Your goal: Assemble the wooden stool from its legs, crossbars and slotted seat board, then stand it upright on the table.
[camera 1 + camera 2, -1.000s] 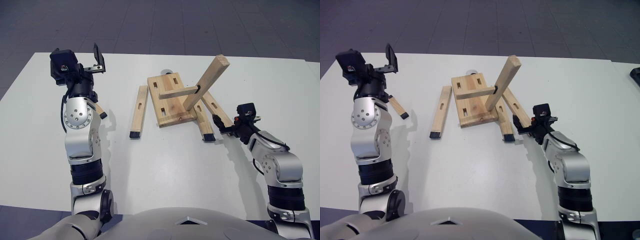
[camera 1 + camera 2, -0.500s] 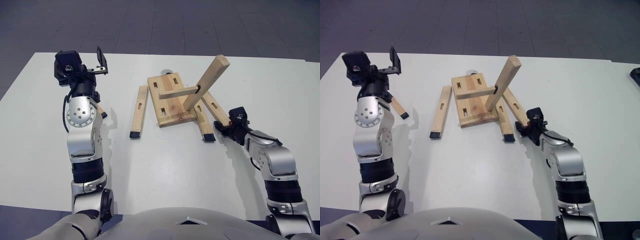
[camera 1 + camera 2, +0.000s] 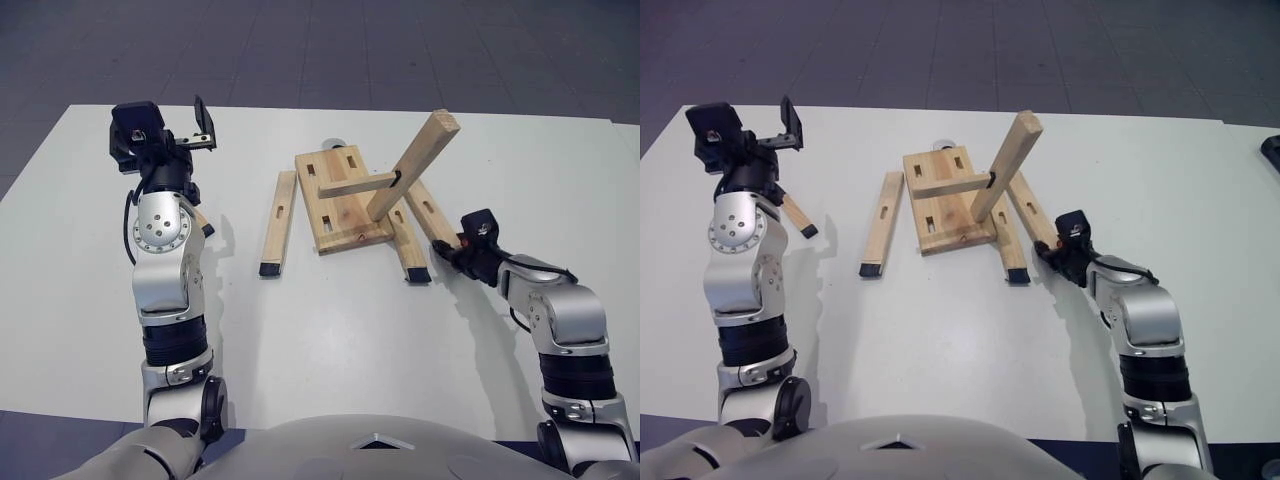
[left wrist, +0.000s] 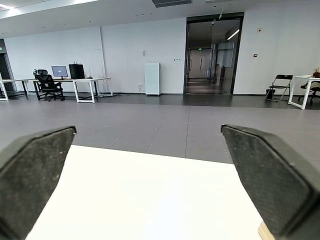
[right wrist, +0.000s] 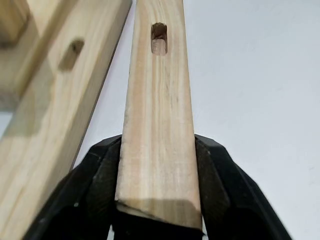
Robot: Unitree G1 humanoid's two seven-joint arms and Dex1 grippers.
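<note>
Leg (image 3: 428, 212) newly clamped at its near end by the right gripper (image 3: 455, 250).

Over the last second that gripper dipped slightly and now squeezes the leg from both sides, so, as I judge it, the piece is ready to lift. It lies just beside a second leg (image 3: 408, 240) tucked against the slotted seat board (image 3: 345, 212), where a tilted leg (image 3: 415, 160) and crossbar (image 3: 355, 184) already stand. Bare tabletop lies to the right for drawing it out. The left gripper (image 4: 150, 175) hangs raised, fingers wide apart.
</note>
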